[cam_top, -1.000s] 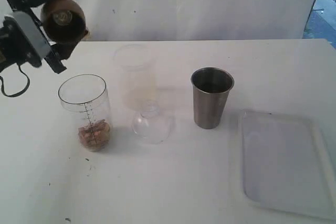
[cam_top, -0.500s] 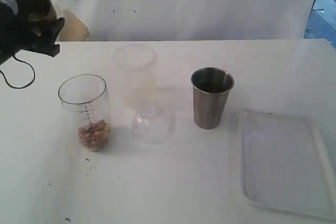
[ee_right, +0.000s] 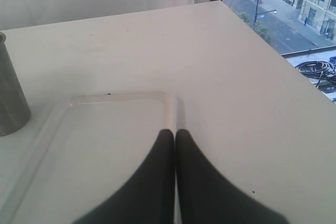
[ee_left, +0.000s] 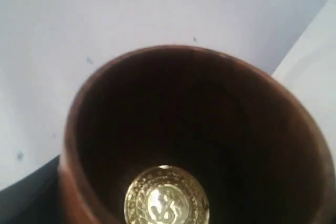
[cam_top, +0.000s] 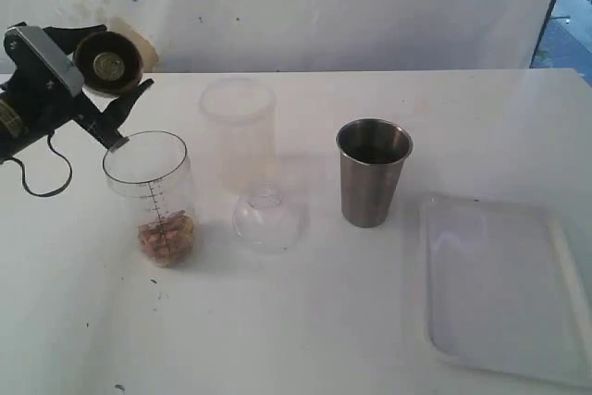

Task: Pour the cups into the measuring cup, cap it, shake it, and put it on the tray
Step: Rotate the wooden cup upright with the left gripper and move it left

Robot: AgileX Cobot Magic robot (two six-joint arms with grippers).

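The left claw is clamped on the small rounded brown wooden-looking cup, one finger on either side of its body, and holds it in the air tipped onto its side. The cup's dark inside and a round gold emblem at its bottom fill the left wrist view. Just below this claw, near its lower finger, the tall clear plastic measuring cup with black graduation marks stands upright on the white desk, mouth uncovered, with a small heap of brownish pieces in its rounded base. Farther from the claw, on the side of the measuring cup away from the arm, stand a frosted translucent-white plastic cup and, before it, a clear domed lid resting on the desk. Beyond those, well apart from the left claw, the tapered stainless-steel tumbler stands upright. The right claw has its two dark fingers pressed together with nothing between them. Its tips sit over the rim of the flat white rectangular plastic tray, near one rounded corner, and the tumbler stands off to the claw's side, past the tray's left edge.
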